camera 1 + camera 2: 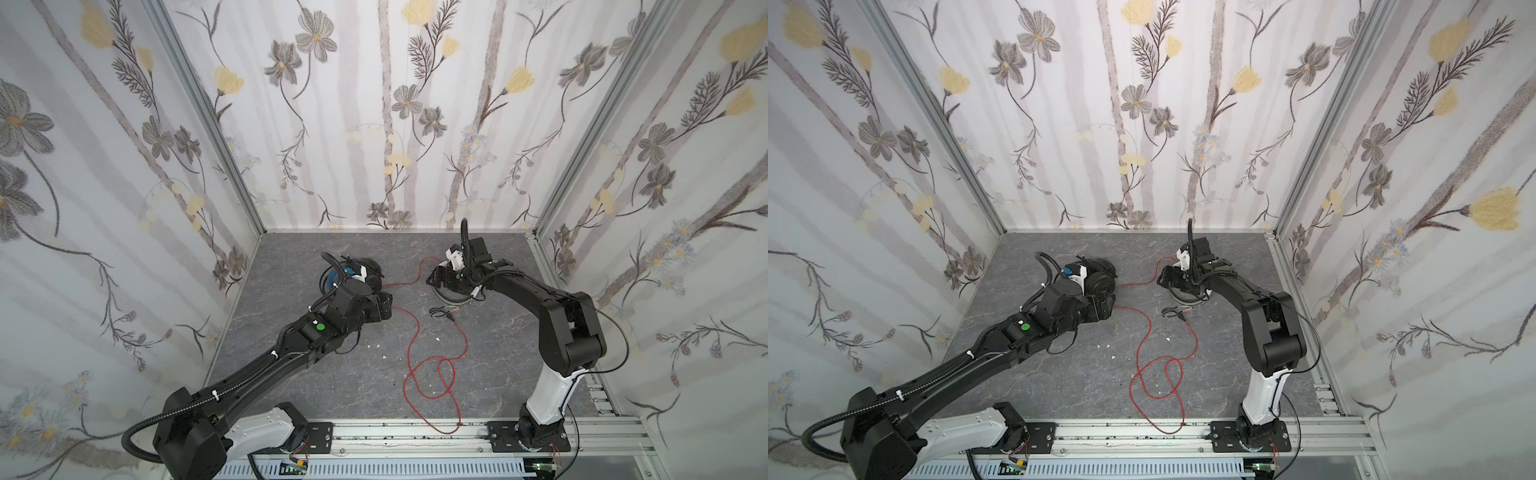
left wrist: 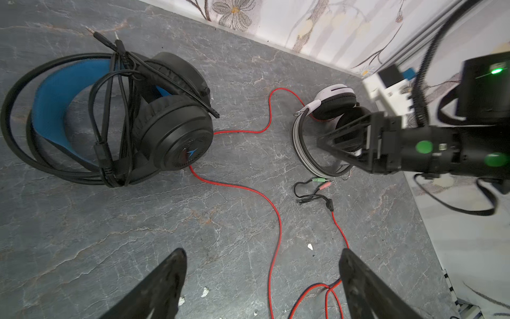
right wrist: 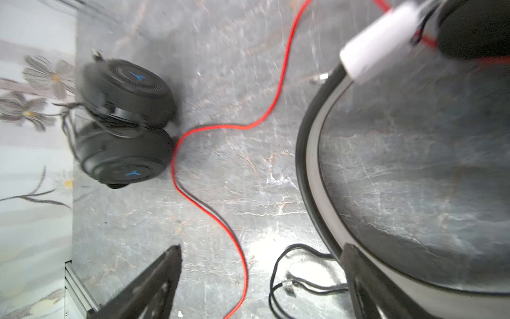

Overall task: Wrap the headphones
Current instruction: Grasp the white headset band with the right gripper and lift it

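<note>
**While Claws Gape, Cable Sprawls**

Black headset (image 1: 371, 272) lies left of centre in a top view, white headset (image 1: 451, 298) right of centre, red cable (image 1: 415, 332) loose on the table (image 1: 332, 382). Left claw (image 2: 262, 287) and right claw (image 3: 259, 287) both stand open, gripping nothing.

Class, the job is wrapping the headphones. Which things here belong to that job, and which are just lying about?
Belong to the job:
- black headset, with its black cable looped round the headband
- white headset
- red cable, trailing loose

Just lying about:
- small white scraps on the grey table
</note>
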`<state>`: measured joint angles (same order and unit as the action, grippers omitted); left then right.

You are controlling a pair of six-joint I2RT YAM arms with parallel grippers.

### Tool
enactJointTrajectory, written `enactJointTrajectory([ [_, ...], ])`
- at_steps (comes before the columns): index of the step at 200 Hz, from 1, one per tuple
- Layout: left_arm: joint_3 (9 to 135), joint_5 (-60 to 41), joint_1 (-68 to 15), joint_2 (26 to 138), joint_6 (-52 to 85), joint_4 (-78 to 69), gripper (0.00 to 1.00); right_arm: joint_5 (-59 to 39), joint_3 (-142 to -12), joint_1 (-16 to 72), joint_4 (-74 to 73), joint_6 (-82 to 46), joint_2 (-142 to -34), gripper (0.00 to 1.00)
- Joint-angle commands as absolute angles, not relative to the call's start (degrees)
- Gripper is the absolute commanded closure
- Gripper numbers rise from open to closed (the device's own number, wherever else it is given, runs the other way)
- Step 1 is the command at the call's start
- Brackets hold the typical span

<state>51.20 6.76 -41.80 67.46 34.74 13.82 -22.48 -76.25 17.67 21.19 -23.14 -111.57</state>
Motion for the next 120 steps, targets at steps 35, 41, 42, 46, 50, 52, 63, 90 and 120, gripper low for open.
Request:
enactJointTrajectory([
  [35,55.46,3.26,-42.71,73.58,35.97,9.58,0.13,-9.46,-80.47,8.11,24.13,-14.58,-107.67,0.08],
  [41,55.86,3.04,-42.8,74.15,35.87,9.55,0.13,-8.74,-81.45,7.17,24.5,-13.67,-108.79,0.07],
  [42,55.97,3.02,-42.8,74.21,35.87,9.52,0.13,-8.55,-81.59,7.01,24.69,-13.56,-109.02,0.08],
  [46,56.33,2.94,-42.78,74.49,35.78,9.37,0.13,-7.93,-82.29,6.6,25.41,-13.1,-109.93,0.08],
  [50,56.68,2.75,-42.78,74.8,35.62,9.36,0.13,-7.25,-83.07,6.29,25.9,-12.66,-110.8,0.08],
  [52,56.84,2.69,-42.75,74.93,35.56,9.37,0.13,-7.04,-83.37,6.14,26.1,-12.42,-111.24,0.07],
  [63,57.69,2.4,-42.78,75.58,35.17,9.7,0.13,-5.81,-84.59,5.73,26.28,-11.75,-113.05,0.08],
  [90,59.48,2.11,-42.84,76.47,34.27,10.37,0.13,-3.2,-86.57,5.54,26.57,-10.41,-116.78,0.07],
  [120,60.02,2.24,-42.71,76.45,33.67,10.45,0.12,-1.26,-86.6,5.04,27.09,-9.51,-120.87,0.08],
])
